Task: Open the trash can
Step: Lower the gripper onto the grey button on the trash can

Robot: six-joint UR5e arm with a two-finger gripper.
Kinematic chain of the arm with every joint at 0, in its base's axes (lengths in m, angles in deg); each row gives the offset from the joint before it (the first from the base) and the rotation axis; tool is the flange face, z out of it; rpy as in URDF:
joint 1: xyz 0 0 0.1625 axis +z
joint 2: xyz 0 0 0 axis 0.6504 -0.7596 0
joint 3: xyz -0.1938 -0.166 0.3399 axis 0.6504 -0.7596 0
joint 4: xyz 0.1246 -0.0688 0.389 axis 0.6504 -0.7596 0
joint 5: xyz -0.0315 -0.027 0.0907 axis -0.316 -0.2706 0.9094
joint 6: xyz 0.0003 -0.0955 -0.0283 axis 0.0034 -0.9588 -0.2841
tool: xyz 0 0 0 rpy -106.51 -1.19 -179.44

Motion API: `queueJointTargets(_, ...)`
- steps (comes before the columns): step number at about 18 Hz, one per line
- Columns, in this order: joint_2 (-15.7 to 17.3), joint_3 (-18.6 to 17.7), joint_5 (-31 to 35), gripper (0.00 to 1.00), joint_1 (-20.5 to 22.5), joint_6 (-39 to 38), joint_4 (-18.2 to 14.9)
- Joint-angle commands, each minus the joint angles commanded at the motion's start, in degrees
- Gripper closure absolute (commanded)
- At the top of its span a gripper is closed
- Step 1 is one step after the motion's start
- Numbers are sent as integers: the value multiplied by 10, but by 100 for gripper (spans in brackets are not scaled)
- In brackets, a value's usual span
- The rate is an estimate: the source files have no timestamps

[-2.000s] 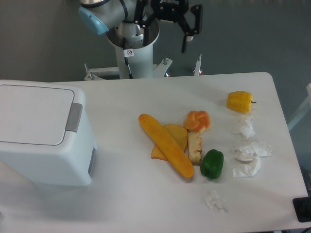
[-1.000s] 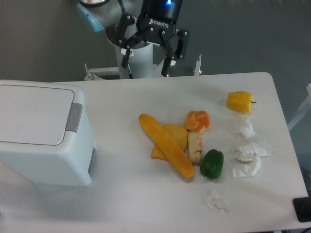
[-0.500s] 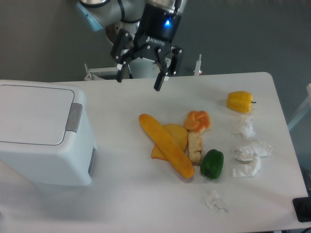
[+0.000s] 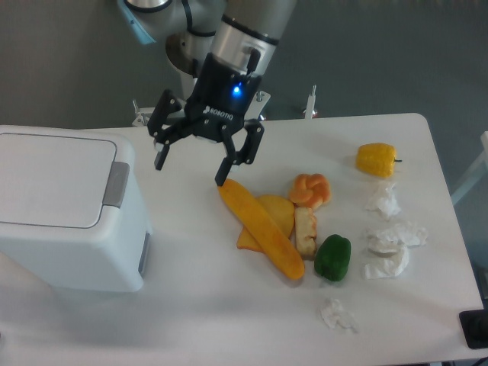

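While trash can (image 4: 65,210) lid seems closed, gripper (image 4: 191,172) hangs w/ fingers apart

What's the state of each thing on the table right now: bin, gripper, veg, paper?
Large white boxy plastic trash can: lid shut, lying flat.
Grey rectangular push tab: untouched.
Black two-finger gripper: open, empty, above the table between can and vegetables.
Long orange vegetable: lying across a yellow piece.
Green pepper: loose on the table.
Yellow pepper: loose, apart.
White paper wads: crumpled, scattered.
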Motion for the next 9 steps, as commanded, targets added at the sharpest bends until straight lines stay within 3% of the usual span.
queueJointTargets(9, -2, -26, 3, 0, -20, 0, 0)
